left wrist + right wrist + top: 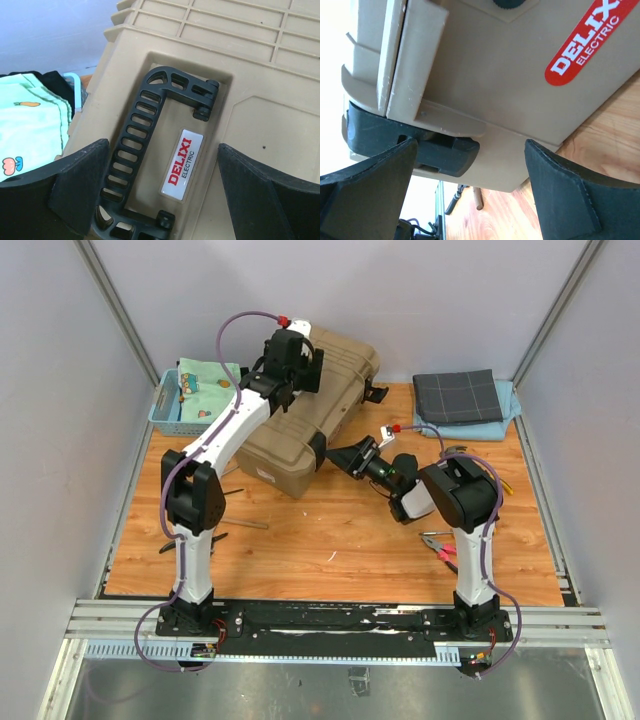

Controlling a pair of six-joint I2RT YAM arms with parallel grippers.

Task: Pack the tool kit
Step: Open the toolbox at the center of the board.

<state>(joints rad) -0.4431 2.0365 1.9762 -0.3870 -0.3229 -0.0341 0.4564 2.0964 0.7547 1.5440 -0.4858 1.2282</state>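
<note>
The tan toolbox (330, 390) lies shut at the back middle of the table. My left gripper (296, 368) hangs open over its lid. In the left wrist view its fingers (80, 192) straddle the black recessed handle (142, 150) and the white label (182, 164) without touching them. My right gripper (338, 455) is open at the box's front wall. In the right wrist view the black latch (420, 145) sits just beside the left finger (370, 195), and the red label (585, 45) is above. Red-handled pliers (440, 546) lie by the right arm's base.
A blue mesh basket (165, 410) of patterned cloth stands left of the box. A folded dark grey cloth (458, 395) lies at the back right. Dark-handled tools (200, 540) and a wooden handle (248, 524) lie front left. A thin tool (505, 486) lies at the right.
</note>
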